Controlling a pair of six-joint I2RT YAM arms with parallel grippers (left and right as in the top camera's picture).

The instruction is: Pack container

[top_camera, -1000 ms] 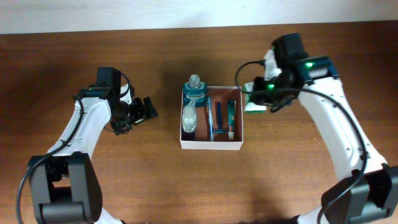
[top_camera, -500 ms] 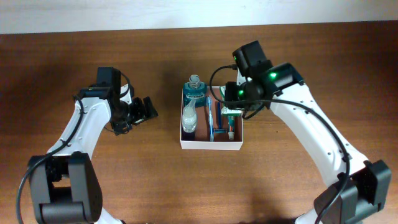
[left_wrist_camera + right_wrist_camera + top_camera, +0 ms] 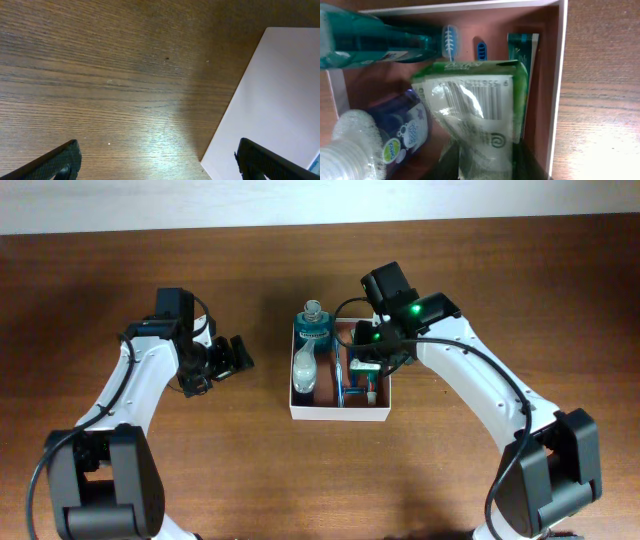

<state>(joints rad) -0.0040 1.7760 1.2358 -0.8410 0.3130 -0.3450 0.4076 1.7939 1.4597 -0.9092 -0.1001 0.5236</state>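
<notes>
The container [image 3: 340,415] is a shallow white box with a reddish-brown inside, at the table's middle. In it lie a teal bottle [image 3: 313,328], a clear-and-blue bottle [image 3: 303,372], a blue toothbrush [image 3: 340,378] and a toothpaste tube [image 3: 374,385]. My right gripper [image 3: 368,362] is shut on a green-and-white packet [image 3: 472,97] and holds it over the box's right half, above the toothbrush [image 3: 450,39] and tube [image 3: 524,44]. My left gripper [image 3: 236,356] is open and empty, left of the box. In the left wrist view its fingers [image 3: 160,165] straddle bare wood beside the box's white wall [image 3: 275,100].
The brown wooden table [image 3: 224,482] lies all around the box. A pale wall edge [image 3: 200,205] runs along the back. In the right wrist view the box's right wall [image 3: 557,85] is close beside the packet.
My right arm has swung left with the packet, from beside the box's right wall to over its inside. The left arm has not moved.
</notes>
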